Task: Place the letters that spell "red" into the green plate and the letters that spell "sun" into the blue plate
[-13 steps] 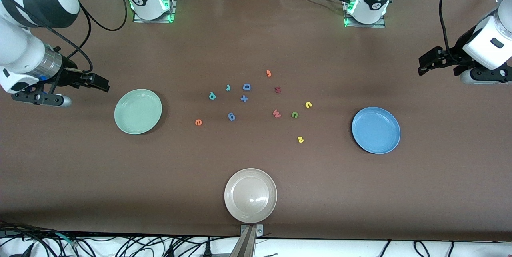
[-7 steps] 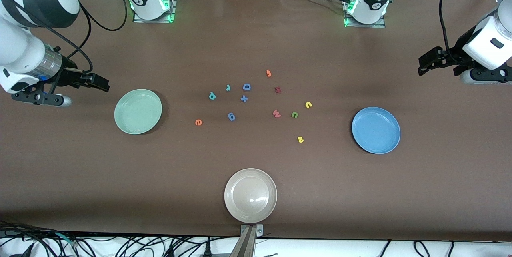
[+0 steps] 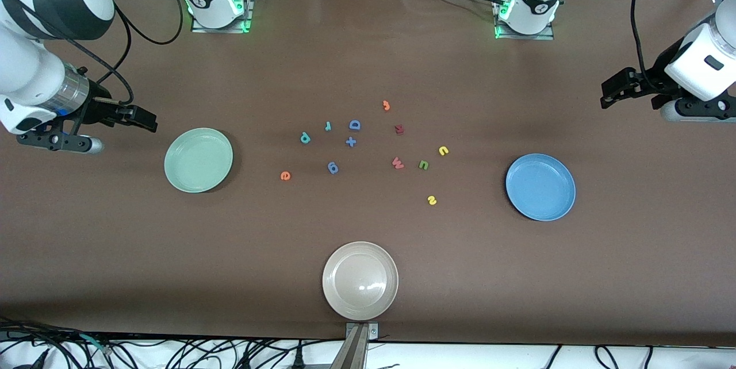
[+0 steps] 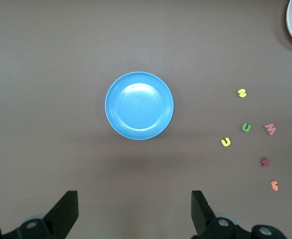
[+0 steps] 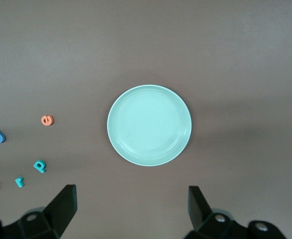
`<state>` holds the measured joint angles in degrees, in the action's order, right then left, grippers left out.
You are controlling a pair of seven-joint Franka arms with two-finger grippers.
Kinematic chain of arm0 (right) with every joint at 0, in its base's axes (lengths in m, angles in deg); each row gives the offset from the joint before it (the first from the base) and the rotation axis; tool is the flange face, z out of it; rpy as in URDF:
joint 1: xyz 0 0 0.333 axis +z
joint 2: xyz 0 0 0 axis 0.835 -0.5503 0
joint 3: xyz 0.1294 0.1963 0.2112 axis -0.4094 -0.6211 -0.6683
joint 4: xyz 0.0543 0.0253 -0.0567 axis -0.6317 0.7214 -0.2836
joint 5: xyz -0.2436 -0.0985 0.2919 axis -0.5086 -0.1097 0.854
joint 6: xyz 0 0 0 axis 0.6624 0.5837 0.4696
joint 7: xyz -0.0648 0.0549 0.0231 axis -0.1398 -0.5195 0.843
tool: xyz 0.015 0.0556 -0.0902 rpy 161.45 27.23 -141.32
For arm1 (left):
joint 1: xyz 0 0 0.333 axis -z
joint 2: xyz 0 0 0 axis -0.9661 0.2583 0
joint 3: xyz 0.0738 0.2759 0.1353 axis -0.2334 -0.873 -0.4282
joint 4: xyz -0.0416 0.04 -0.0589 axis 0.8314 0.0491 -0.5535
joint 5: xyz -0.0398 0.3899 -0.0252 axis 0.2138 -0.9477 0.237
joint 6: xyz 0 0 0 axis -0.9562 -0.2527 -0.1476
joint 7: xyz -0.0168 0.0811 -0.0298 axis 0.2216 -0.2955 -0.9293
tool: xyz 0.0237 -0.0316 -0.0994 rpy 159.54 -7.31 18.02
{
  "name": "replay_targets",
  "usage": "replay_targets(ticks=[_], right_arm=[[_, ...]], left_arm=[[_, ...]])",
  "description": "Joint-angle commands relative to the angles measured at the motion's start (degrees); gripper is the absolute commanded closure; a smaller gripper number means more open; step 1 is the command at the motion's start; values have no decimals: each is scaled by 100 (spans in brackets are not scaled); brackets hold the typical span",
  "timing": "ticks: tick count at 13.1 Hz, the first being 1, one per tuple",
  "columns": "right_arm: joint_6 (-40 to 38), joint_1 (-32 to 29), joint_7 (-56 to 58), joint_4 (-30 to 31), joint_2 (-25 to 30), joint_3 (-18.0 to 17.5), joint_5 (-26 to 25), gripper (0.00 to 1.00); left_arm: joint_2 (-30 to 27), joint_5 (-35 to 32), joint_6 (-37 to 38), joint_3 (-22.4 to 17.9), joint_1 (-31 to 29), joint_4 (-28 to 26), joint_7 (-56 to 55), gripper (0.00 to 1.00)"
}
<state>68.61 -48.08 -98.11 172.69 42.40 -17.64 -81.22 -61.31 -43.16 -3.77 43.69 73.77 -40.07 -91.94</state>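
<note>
The green plate lies empty toward the right arm's end, the blue plate empty toward the left arm's end. Between them lie the teal r, teal d, orange e, yellow u, green n and yellow s. My right gripper hangs open over bare table beside the green plate. Beside the blue plate, my left gripper hangs open over the table. Neither holds anything.
A beige plate sits near the table's front edge. Among the letters lie a blue D, a blue plus, a blue 6-like piece, a pink w, a dark red letter and an orange piece.
</note>
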Motion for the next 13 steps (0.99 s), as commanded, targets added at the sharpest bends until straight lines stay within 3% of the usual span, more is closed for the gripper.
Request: replay_targets(ticks=[1,6,13], right_arm=[[-51,17,-10,30,40,24,-22,1],[-51,17,-10,39,40,33,-22,1],[-43,34,-80,39,31,6,4,1]], left_arm=[[44,-110,61,5,29,62,103,0],[71,-110,61,-3,29,80,103,0],[544,-101,-1,5,257,176,86,0]])
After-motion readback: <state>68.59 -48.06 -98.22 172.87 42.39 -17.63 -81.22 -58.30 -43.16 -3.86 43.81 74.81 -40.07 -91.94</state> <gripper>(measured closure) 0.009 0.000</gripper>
